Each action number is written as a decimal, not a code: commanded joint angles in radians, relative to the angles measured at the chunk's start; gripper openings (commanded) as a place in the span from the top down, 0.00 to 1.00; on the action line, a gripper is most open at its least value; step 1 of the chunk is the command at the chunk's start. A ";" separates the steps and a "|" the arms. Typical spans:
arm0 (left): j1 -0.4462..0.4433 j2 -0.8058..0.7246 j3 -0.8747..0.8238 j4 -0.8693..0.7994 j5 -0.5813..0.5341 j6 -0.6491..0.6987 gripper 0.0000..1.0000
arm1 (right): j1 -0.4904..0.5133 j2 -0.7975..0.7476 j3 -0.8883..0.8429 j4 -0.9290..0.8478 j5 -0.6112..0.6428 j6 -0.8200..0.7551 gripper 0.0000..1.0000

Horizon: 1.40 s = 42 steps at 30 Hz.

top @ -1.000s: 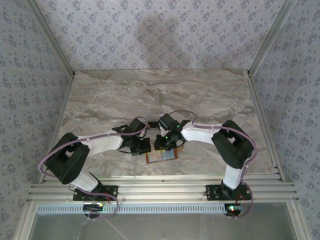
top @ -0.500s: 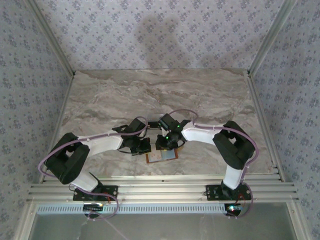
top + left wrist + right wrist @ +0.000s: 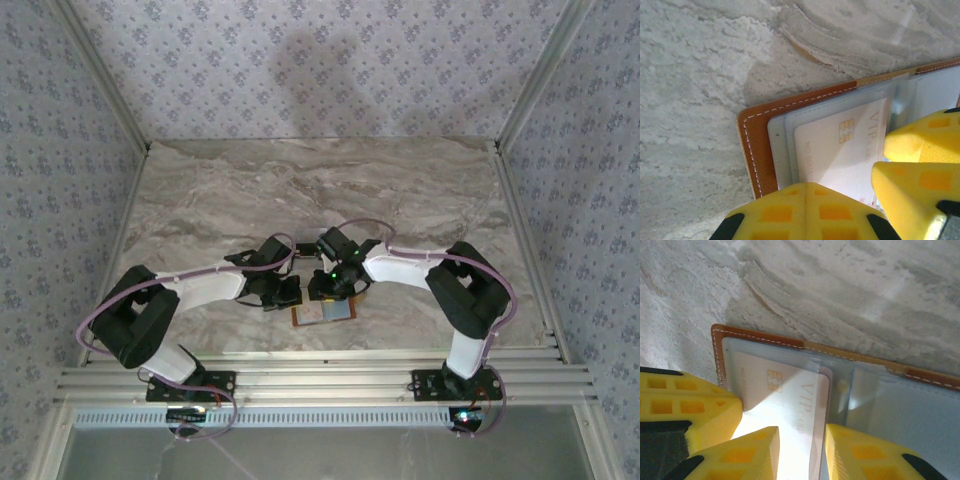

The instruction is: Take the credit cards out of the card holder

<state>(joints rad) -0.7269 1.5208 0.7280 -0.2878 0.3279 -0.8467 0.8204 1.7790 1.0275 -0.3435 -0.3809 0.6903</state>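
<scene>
The orange-brown card holder (image 3: 338, 312) lies open and flat near the table's front edge, its clear grey-blue sleeves up (image 3: 756, 150) (image 3: 760, 335). A whitish-pink credit card (image 3: 840, 150) (image 3: 790, 390) with a gold chip sits in the left sleeve, and its right edge pokes out of the sleeve mouth. My left gripper (image 3: 288, 296) (image 3: 805, 184) is shut, its tip resting on the sleeve over the card's near end. My right gripper (image 3: 326, 290) (image 3: 801, 430) is open, one finger above the card and the other just past its exposed edge.
Grey marble tabletop (image 3: 320, 190) stretches behind the wallet to the patterned back and side walls. An aluminium rail (image 3: 320, 380) runs along the near edge by the arm bases. The two grippers stand almost touching above the wallet.
The right gripper has edged slightly left over the wallet. The left arm and the wallet have stayed put.
</scene>
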 commanded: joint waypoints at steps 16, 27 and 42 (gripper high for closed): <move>-0.006 0.021 -0.011 -0.048 -0.019 0.010 1.00 | -0.024 -0.074 -0.094 0.174 -0.177 0.071 0.74; -0.007 0.024 -0.012 -0.048 -0.020 0.004 1.00 | -0.059 -0.087 -0.197 0.379 -0.271 0.153 0.82; -0.008 0.024 -0.013 -0.053 -0.027 -0.001 1.00 | -0.085 -0.077 -0.260 0.506 -0.314 0.201 0.87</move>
<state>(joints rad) -0.7269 1.5208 0.7284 -0.3096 0.3210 -0.8471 0.7353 1.7111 0.7780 0.0952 -0.6437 0.8711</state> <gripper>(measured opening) 0.058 0.134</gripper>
